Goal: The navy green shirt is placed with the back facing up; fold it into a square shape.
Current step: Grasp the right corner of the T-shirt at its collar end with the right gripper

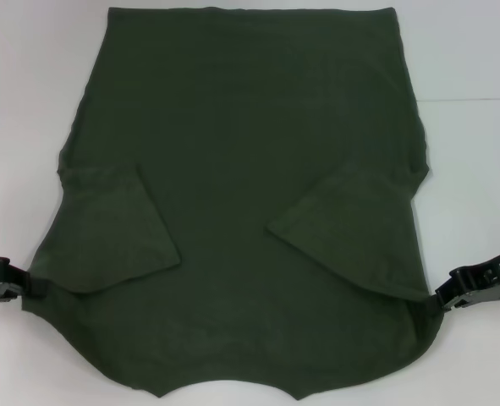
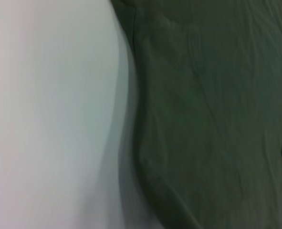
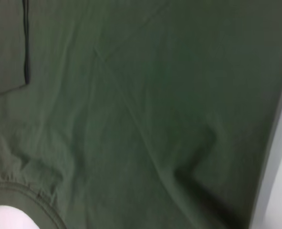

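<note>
I see the navy green shirt (image 1: 250, 152) as soft matte cloth, faintly creased. The table (image 1: 469, 51) looks smooth, white, slightly glossy. Both grippers look hard black plastic.
</note>
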{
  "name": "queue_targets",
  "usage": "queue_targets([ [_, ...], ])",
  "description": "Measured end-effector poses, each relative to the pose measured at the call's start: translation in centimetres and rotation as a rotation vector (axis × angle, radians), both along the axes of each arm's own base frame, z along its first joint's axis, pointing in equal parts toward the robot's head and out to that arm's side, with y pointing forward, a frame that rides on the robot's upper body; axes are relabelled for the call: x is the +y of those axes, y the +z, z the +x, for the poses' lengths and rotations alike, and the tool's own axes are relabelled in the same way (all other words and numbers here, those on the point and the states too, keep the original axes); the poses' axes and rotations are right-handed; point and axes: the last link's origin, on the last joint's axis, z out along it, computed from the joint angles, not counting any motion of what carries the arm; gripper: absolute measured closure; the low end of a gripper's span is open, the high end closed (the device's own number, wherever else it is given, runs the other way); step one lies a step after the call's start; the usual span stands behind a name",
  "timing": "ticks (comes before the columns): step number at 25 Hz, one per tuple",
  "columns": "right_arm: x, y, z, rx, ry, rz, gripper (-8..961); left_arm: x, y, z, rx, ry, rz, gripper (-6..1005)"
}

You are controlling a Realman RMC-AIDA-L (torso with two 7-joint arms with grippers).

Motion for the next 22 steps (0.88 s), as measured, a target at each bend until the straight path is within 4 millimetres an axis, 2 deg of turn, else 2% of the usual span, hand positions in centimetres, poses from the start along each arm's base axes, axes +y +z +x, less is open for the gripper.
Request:
queue_targets([
  [5,-0.1,0.1,-0.1,0.002,-0.006,-0.009,895,0.0,0.0,0.0,-0.001,0.0,-0.001,957],
  [11,0.2,1.3,-0.5,0.019,-0.015,-0.004,879,0.0,0.0,0.0,-0.001,0.0,-0.001,957],
  [14,0.3,2.0,-0.4,0.01,-0.029,0.017,676,0.0,0.0,0.0,-0.001,-0.001,-0.001,957],
  [22,0.5,2.0,0.1,0.001,-0.042,0.044,351,0.0,0.0,0.1,-0.001,-0.003,-0.001,957],
])
